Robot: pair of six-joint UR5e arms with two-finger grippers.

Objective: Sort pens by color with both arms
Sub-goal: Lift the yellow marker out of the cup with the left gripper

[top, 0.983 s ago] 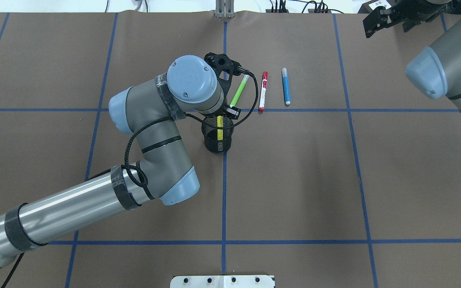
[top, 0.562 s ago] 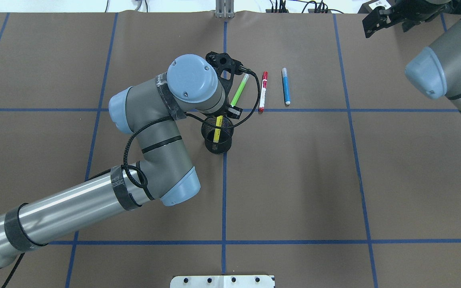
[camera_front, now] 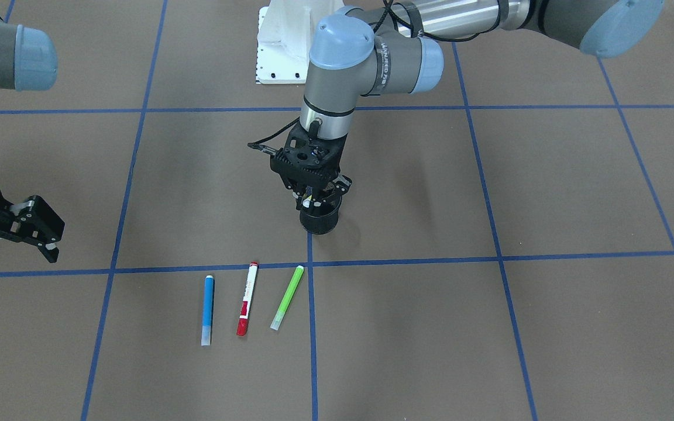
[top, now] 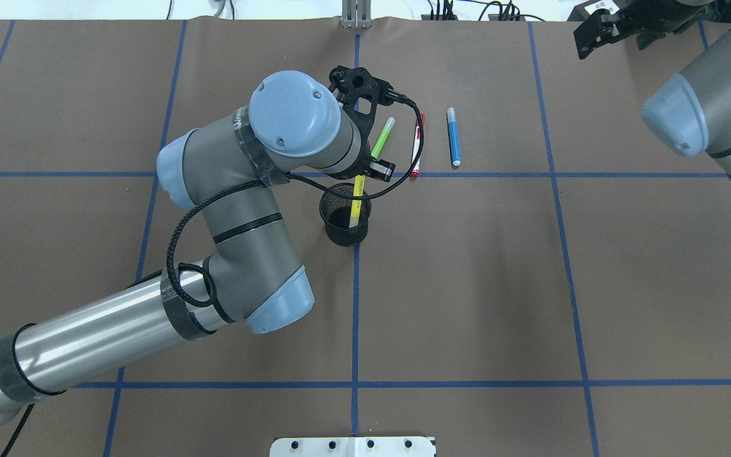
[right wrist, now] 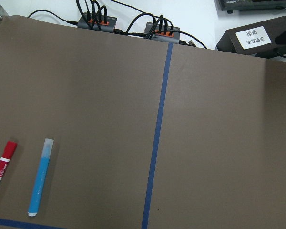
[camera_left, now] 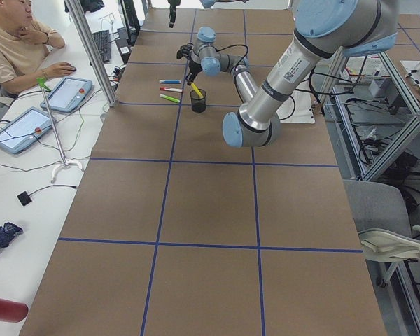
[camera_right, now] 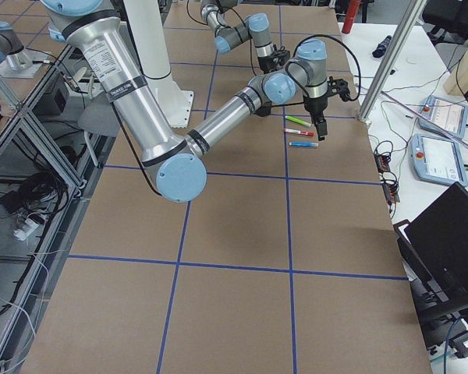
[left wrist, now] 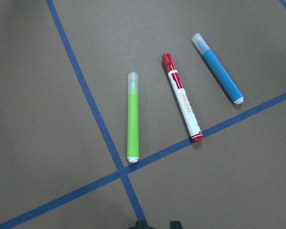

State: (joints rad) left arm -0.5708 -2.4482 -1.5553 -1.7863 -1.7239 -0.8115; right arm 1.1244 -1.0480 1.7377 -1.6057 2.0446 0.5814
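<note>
The yellow highlighter stands tilted in the black mesh cup, its top between the fingers of my left gripper. That gripper hangs just above the cup's rim and is shut on it. The light green highlighter, the red-capped white marker and the blue highlighter lie side by side just beyond the cup; all three show in the left wrist view. My right gripper is open and empty at the table's far right corner, well away from the pens.
Blue tape lines divide the brown table into squares. The white pedestal base sits at the near edge. Power strips and cables lie along the far edge. An operator sits at the side desk.
My left arm has risen and shifted slightly away from the cup. The yellow highlighter has come up with it and now leans, showing more of its length. The right arm has barely moved.
</note>
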